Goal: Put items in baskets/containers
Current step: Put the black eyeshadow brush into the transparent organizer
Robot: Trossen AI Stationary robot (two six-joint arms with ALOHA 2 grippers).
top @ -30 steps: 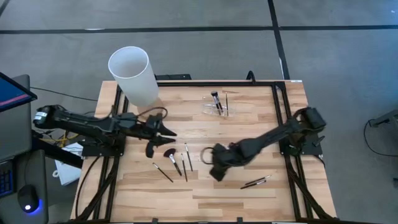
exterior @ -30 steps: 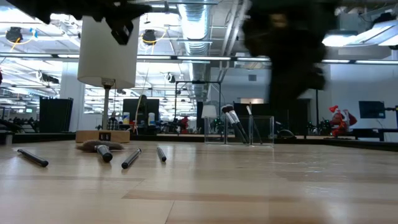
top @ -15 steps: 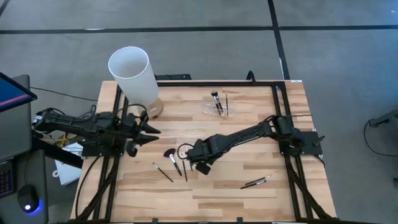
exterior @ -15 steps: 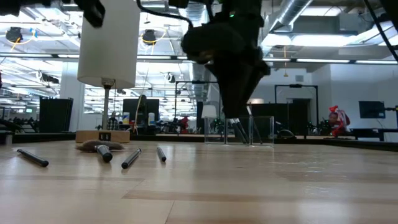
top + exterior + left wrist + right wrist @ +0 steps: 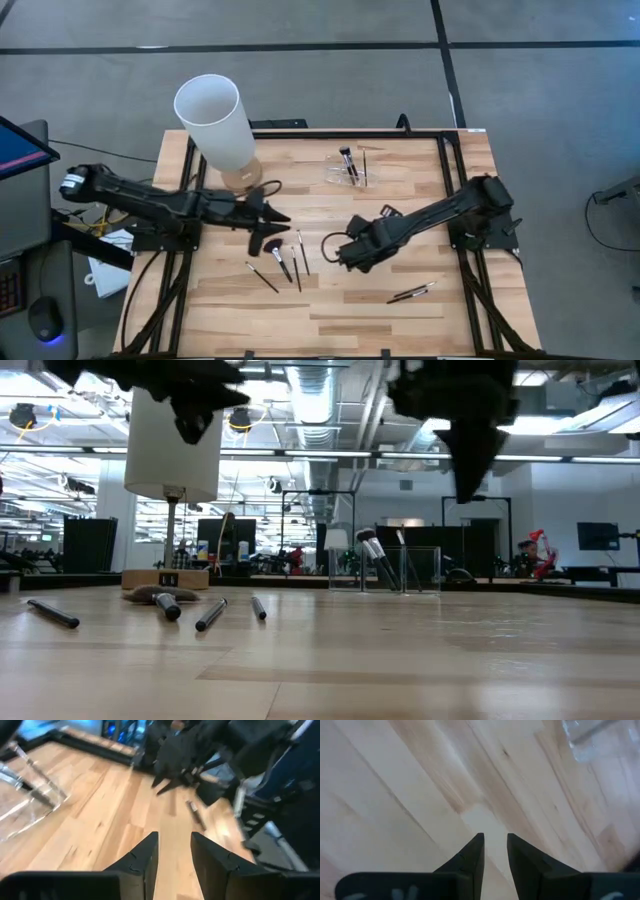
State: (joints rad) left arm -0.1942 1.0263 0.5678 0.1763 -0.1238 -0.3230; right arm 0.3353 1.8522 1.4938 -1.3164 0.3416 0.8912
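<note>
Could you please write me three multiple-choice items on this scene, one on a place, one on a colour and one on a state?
1. Where does the clear holder stand?
A. at the table's far middle
B. at the near left corner
C. under the left hand

2. What colour is the tall cylinder?
A. red
B. white
C. green

3. What is in the right hand?
A. a brush
B. the holder
C. nothing

Key: 1 A, the high view shows it far from the loose brushes; 2 B, white in the high and low views; 3 C, the right wrist view shows bare wood in the narrow gap between its fingers.
</note>
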